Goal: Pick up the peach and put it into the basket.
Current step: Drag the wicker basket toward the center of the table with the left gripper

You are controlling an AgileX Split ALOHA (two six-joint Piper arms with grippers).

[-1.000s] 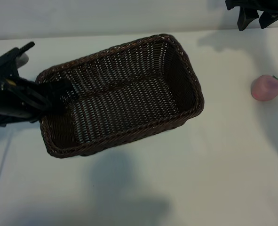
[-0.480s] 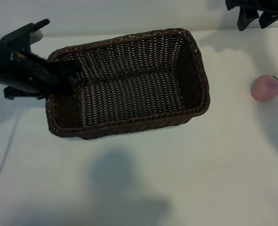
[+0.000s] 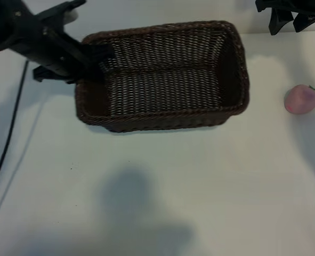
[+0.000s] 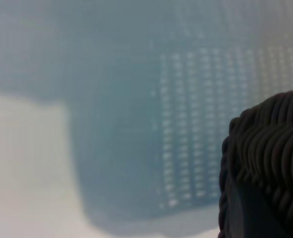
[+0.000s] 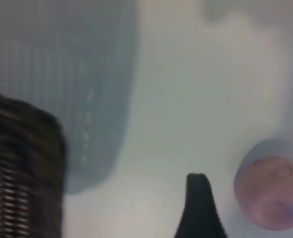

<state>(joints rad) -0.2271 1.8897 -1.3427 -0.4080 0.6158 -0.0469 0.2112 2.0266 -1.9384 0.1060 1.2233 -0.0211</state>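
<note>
I have the left tool (image 3: 96, 61) pinching the short end wall of the basket (image 3: 162, 114), its fingers pressed onto the wicker rim left of the table's (image 3: 162, 202) centre. The peach (image 3: 300, 100) sits on the table, well apart from the basket. My right tool (image 3: 290, 15) hangs spread above the far edge, near the peach.

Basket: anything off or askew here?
Yes. The left claw is shut on the basket at its end rim, and the basket appears lifted off the table. The peach sits untouched beside it, below the open right claw.
</note>
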